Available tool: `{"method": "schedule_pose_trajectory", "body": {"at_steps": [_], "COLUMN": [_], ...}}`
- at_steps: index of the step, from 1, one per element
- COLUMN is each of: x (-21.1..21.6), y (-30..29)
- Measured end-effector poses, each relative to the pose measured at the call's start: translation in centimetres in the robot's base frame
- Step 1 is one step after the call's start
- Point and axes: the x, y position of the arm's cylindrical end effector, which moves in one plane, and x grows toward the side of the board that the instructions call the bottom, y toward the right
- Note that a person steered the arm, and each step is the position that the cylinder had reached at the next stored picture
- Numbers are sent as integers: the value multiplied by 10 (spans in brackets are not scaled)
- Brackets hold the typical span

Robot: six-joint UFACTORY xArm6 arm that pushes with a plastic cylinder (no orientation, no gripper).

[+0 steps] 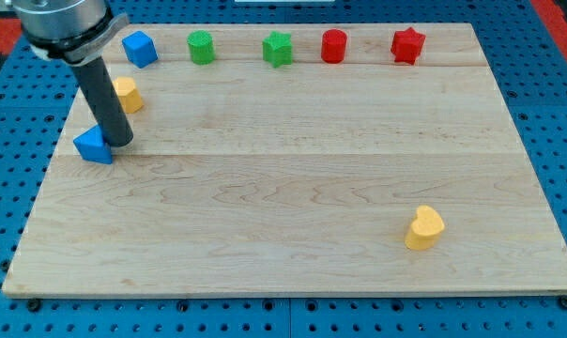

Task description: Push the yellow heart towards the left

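Note:
The yellow heart [424, 227] lies on the wooden board [293, 188] at the view's lower right. My tip [118, 142] rests at the view's left, touching the right side of a blue triangular block [94, 145]. A yellow block [127, 95] sits just above and behind the rod. The tip is far to the left of the yellow heart.
Along the view's top edge stand a blue cube [140, 48], a green cylinder-like block [201, 47], a green star [277, 49], a red cylinder-like block [333, 46] and a red star [407, 45]. A blue pegboard table [556, 113] surrounds the board.

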Motion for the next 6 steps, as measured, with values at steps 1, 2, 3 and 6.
{"method": "schedule_pose_trajectory", "body": {"at_steps": [1, 2, 3, 6], "x": [24, 34, 34, 120], "y": [70, 213, 346, 352]}}
